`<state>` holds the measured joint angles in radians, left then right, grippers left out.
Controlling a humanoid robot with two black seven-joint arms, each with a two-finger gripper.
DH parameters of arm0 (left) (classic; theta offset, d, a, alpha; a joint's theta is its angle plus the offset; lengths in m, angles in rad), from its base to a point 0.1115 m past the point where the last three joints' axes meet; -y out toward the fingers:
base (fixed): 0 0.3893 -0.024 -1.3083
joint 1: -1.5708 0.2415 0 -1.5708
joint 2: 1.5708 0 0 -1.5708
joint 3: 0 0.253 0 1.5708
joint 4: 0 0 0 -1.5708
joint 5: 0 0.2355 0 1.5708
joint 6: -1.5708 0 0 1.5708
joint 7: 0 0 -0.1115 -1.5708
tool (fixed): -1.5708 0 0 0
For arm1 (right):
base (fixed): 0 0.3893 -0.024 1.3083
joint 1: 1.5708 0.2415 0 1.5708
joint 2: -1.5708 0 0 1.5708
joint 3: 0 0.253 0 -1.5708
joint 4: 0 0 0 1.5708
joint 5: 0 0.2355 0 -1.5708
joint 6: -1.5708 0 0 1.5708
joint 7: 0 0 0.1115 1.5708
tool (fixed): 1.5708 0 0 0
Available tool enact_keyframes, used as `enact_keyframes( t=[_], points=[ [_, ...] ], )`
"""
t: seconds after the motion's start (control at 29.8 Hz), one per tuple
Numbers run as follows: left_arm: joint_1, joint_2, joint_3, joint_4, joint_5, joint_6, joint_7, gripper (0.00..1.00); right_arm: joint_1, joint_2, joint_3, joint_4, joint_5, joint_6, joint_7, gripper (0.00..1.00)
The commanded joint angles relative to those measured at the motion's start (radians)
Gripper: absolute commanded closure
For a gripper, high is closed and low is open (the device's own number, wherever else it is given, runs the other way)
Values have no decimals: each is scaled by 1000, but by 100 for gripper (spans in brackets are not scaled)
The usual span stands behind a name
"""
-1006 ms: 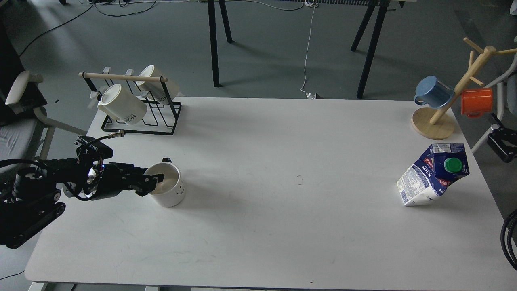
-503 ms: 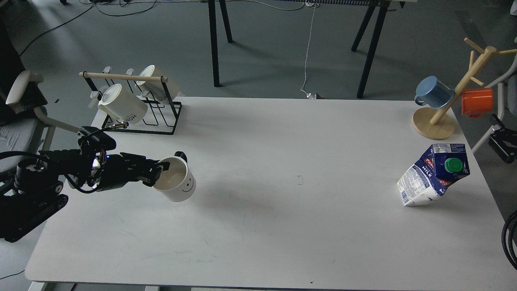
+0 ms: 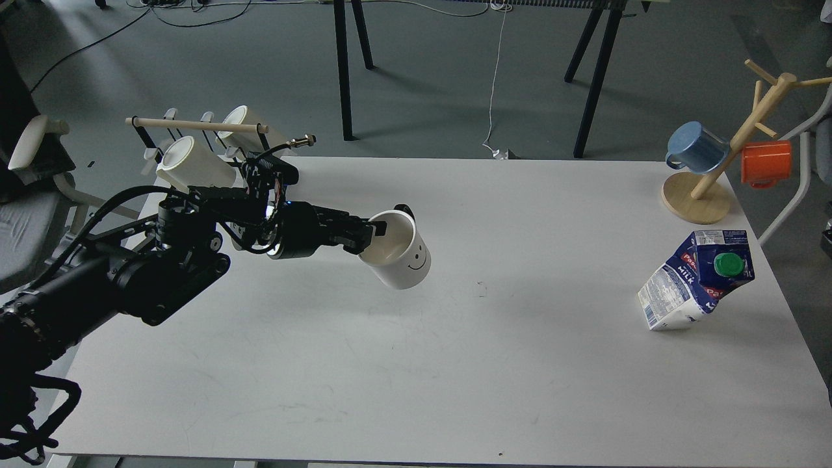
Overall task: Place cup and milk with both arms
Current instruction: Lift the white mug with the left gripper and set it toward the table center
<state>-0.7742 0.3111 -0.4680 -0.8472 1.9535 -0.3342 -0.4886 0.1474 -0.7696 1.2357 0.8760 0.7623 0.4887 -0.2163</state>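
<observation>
Since a second ago the left arm has swung from the worktop's left edge toward its middle, lifting the smiley-face cup [image 3: 398, 259] clear of the white table [image 3: 416, 390]. Its left gripper [image 3: 372, 234] is clamped on the cup's rim, tilting it. Carry step; next comes lowering it upright, while the milk carton [image 3: 699, 279] stands untouched near the right edge, right arm unseen.

table [image 3: 455, 364] centre and front: bare, open to pass | left rear: wire mug rack [image 3: 214, 140] | right rear: wooden mug tree [image 3: 728, 156] | right edge: milk [image 3: 699, 279], upright | left arm [image 3: 162, 253] spans left side
</observation>
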Motion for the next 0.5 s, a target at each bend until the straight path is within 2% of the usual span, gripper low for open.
enact_keyframes(
  t=[0.0,0.17,0.3,0.47],
  points=[
    [10,-81,9,56,71,9,0,99,6,0,11,0,0,0,0,2],
    [24,-101,58,91,81,38,0,96,17,-5,13,0,-1,0,-2,2],
    [33,-133,78,132,79,92,0,92,18,-5,13,0,-1,0,-2,2],
    [50,-133,77,132,74,93,0,81,17,-5,11,0,-1,0,-2,2]
  ],
)
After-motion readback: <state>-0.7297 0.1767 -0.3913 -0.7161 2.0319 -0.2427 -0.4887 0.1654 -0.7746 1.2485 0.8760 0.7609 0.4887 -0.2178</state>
